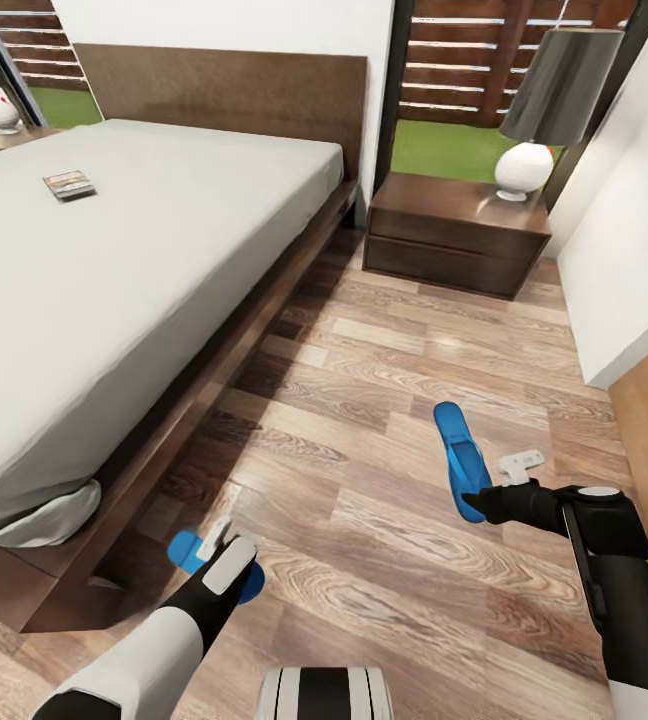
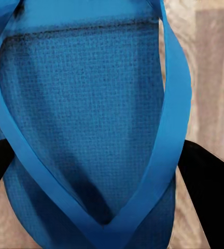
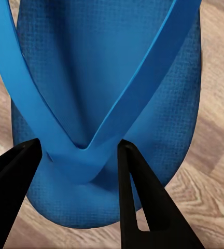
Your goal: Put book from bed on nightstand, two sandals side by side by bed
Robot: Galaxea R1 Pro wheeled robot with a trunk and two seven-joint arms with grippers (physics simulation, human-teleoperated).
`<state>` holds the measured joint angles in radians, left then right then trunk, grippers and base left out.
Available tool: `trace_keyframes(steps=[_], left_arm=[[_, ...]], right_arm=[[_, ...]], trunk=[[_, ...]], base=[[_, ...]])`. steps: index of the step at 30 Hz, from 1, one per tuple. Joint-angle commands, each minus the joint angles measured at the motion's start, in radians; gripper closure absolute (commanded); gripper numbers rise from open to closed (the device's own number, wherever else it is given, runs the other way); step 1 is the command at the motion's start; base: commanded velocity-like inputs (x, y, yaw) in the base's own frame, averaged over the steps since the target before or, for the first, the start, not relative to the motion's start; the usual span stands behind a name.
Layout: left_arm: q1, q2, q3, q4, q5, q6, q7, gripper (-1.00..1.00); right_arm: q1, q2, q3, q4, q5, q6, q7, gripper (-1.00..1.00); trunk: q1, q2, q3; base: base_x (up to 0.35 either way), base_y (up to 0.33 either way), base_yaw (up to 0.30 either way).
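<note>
Two blue sandals are in my care. One sandal (image 1: 461, 460) is held above the wooden floor (image 1: 384, 400) well out from the bed (image 1: 114, 290), and my right pincer (image 1: 486, 497) sits at its near end. In the right wrist view its dark fingers (image 3: 138, 202) straddle the point where the straps (image 3: 86, 150) meet; they look closed on that junction. The other sandal (image 1: 192, 555) is held close beside the bed frame, in my left pincer (image 1: 219, 545). In the left wrist view its sole (image 2: 86, 104) lies between dark fingers (image 2: 205, 181) set wide at either side, so I judge that pincer closed on its sides, already gripping.

To do this step well, I should hold the right sandal firmly by the strap junction, keep it level, carry it toward the bed and set it parallel to its partner, toes the same way.

Beyond them, the book (image 1: 69, 184) still waits on the mattress, and the nightstand (image 1: 456, 232) with its lamp (image 1: 554, 110) stands by the headboard.
</note>
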<state>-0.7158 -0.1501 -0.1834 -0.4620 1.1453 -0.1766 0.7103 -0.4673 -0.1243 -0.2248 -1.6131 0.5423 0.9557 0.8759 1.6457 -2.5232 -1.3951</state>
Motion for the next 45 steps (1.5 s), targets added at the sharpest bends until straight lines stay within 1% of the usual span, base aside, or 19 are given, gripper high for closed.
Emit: trace_keyframes(steps=[1,5,7,8,11,16,18,23,35,45], left_arm=[[-0.001,0.001,-0.008,0.000,0.007,-0.007,0.005,1.00],[-0.004,0.002,-0.006,0.003,0.001,-0.009,0.003,1.00],[-0.026,0.004,-0.006,0.004,0.000,-0.009,0.002,1.00],[-0.046,0.005,-0.005,0.005,-0.001,-0.010,0.002,1.00],[-0.069,0.004,-0.007,0.006,-0.002,-0.009,0.002,1.00],[-0.092,0.004,-0.008,0.005,-0.001,-0.009,0.001,1.00],[-0.100,0.004,-0.007,0.006,0.001,-0.009,0.001,1.00],[-0.111,0.004,-0.007,0.006,0.004,-0.009,0.000,1.00],[-0.133,0.006,-0.006,0.005,0.011,-0.004,-0.004,1.00],[-0.149,0.006,-0.005,0.006,0.003,-0.003,-0.005,1.00]], right_arm=[[-0.001,0.000,-0.001,-0.001,0.007,0.005,0.013,1.00],[-0.001,0.000,-0.001,-0.001,0.007,0.005,0.012,1.00],[-0.001,0.000,-0.001,-0.001,0.007,0.005,0.012,1.00],[-0.001,0.000,-0.001,-0.001,0.007,0.005,0.012,1.00],[-0.001,0.002,-0.001,-0.001,0.007,0.005,0.012,1.00],[-0.001,0.020,-0.001,-0.001,0.007,0.004,0.012,1.00],[-0.002,0.024,-0.002,-0.001,0.007,0.004,0.012,1.00],[-0.001,0.029,-0.002,-0.001,0.007,0.004,0.012,1.00],[-0.002,0.031,-0.003,-0.001,0.008,0.004,0.012,1.00],[-0.005,0.031,-0.006,-0.002,0.008,0.005,0.012,1.00]], trunk=[[0.000,-0.001,-0.005],[0.002,-0.002,-0.020],[0.003,-0.002,-0.028],[0.003,-0.002,-0.032],[0.005,-0.003,-0.043],[0.007,-0.004,-0.063],[0.008,-0.005,-0.070],[0.010,-0.006,-0.090],[0.015,-0.009,-0.136],[0.020,-0.011,-0.175]], base=[[0.000,0.000,0.000],[0.000,0.000,0.000],[0.000,0.000,0.000],[0.000,0.000,0.000],[0.000,0.000,0.000],[0.000,0.000,0.000],[0.000,0.000,0.000],[0.000,0.000,0.000],[0.000,0.000,0.000],[0.000,0.000,0.000]])
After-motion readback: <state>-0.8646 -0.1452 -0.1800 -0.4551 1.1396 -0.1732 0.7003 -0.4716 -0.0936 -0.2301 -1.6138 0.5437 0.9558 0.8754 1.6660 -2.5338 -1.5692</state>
